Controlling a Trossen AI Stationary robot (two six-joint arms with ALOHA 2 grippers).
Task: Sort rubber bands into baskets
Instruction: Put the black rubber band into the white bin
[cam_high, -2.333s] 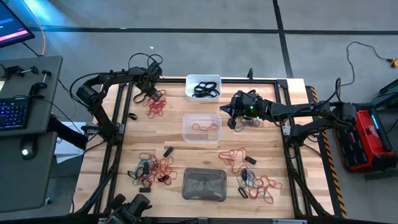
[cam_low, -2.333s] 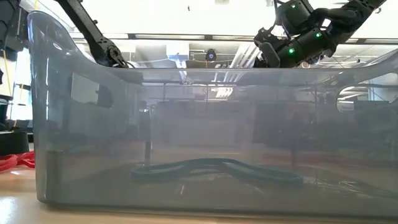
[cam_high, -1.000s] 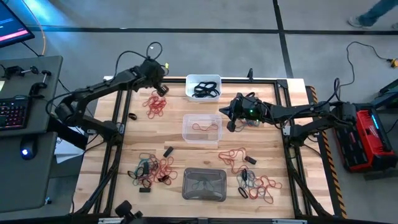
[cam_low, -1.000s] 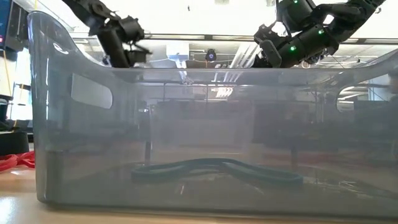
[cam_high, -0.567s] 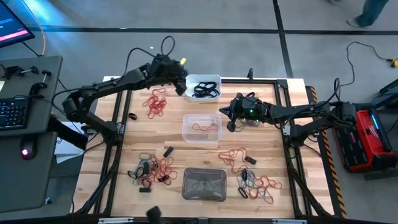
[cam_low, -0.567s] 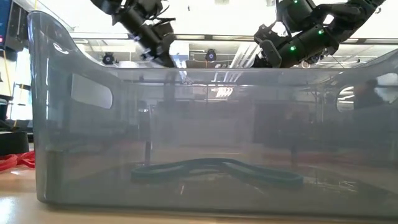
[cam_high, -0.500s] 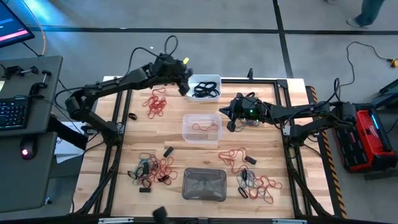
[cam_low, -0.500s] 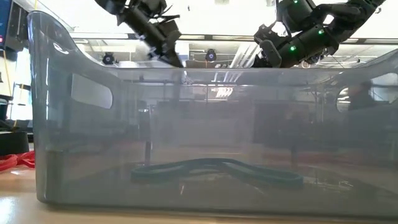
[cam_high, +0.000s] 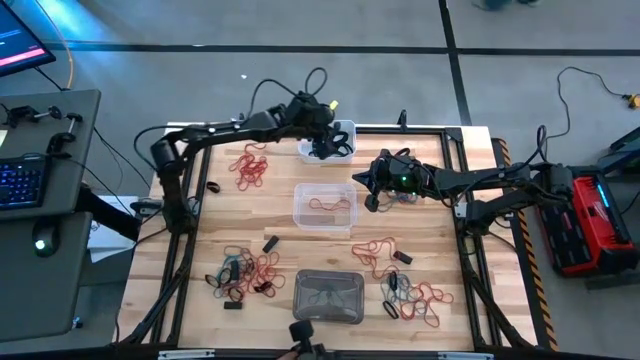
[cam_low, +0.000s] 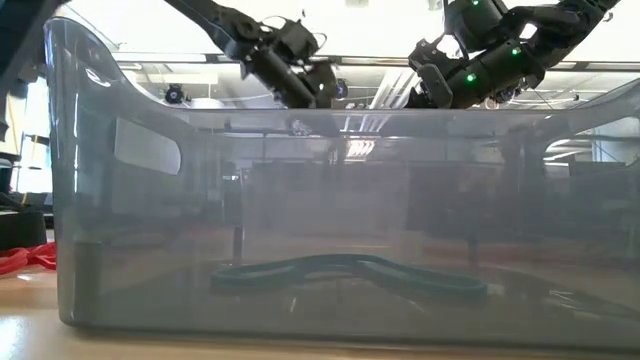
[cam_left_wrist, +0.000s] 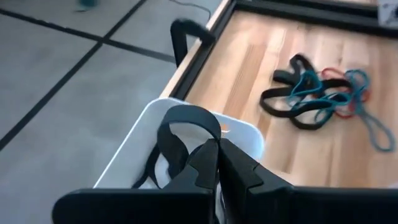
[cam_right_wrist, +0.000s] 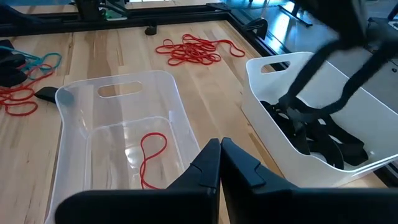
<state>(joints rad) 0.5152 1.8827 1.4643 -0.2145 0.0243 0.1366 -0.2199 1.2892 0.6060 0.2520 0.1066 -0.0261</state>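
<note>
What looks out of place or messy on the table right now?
Nothing is damaged or tipped. Loose rubber bands lie in tangled piles on the table, unsorted. The white basket, clear basket and grey basket stand upright, each holding a few bands.

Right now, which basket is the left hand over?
The white basket at the table's far edge, holding black bands. The left hand hangs over it; the clear and grey baskets sit nearer.

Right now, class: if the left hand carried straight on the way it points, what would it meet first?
Probably the black rubber bands in the white basket: the shut left hand points down into it, though depth is unclear.
</note>
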